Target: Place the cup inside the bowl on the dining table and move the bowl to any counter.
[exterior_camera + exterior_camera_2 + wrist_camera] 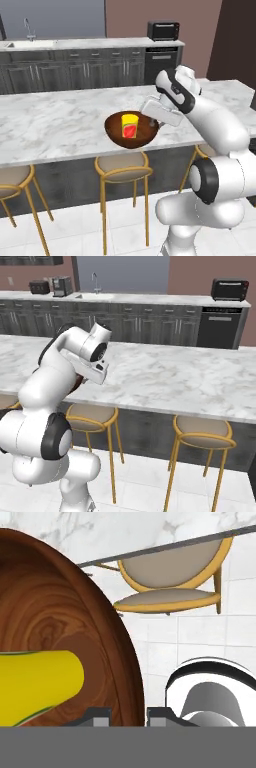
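The dark wooden bowl [142,135] hangs at the front edge of the dining table [55,125], partly out over a stool. In it stands the yellow cup [130,125], red mark facing the camera. My gripper [153,122] grips the bowl's right rim. In the hand view the bowl [55,627] curves across the left, its rim running down between my two fingertips [161,715], and the cup [37,684] lies yellow at the lower left. My gripper [130,716] is shut on that rim. In the right base view only a brown sliver of the bowl [76,385] peeks from behind my arm.
Gold-framed stools [122,167] line the table's near side, one directly under the bowl [170,587]. Behind the table runs the counter [100,44] over dark cabinets, with a sink and faucet [28,31] at the left and a black toaster oven [163,30] at the right.
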You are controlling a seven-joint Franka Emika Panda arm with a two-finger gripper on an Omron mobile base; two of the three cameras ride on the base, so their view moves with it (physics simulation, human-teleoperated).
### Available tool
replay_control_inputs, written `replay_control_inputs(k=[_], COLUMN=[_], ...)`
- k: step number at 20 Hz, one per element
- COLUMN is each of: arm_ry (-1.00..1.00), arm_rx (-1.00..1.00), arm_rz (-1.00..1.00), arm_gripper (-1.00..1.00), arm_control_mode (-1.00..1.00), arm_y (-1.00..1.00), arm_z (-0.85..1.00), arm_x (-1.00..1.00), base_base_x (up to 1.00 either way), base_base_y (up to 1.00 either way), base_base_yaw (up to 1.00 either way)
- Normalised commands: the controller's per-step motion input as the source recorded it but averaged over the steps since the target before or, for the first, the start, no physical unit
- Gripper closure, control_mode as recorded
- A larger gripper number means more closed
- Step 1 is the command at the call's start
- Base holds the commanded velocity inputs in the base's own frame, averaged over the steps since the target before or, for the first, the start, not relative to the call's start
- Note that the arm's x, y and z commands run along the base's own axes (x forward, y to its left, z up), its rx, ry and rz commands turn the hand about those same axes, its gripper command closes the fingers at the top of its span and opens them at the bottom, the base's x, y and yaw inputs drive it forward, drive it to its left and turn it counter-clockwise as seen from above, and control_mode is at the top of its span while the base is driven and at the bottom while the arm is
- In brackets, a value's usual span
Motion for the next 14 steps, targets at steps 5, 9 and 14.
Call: replay_control_inputs(k=[5, 9, 14], arm_ry=[0.0, 0.0, 0.0], arm_rx=[0.0, 0.0, 0.0], arm_rz=[0.0, 0.0, 0.0], arm_gripper=[1.0, 1.0, 1.0], arm_control_mode=[1.0, 1.0, 1.0], arm_y=[0.0, 0.0, 0.0], arm_z=[0.0, 0.0, 0.0], arm_x=[0.0, 0.0, 0.0], base_base_x=[-0.7, -0.48, -0.44], base_base_y=[0.22, 0.49, 0.54], base_base_yaw=[0.0, 0.0, 0.0])
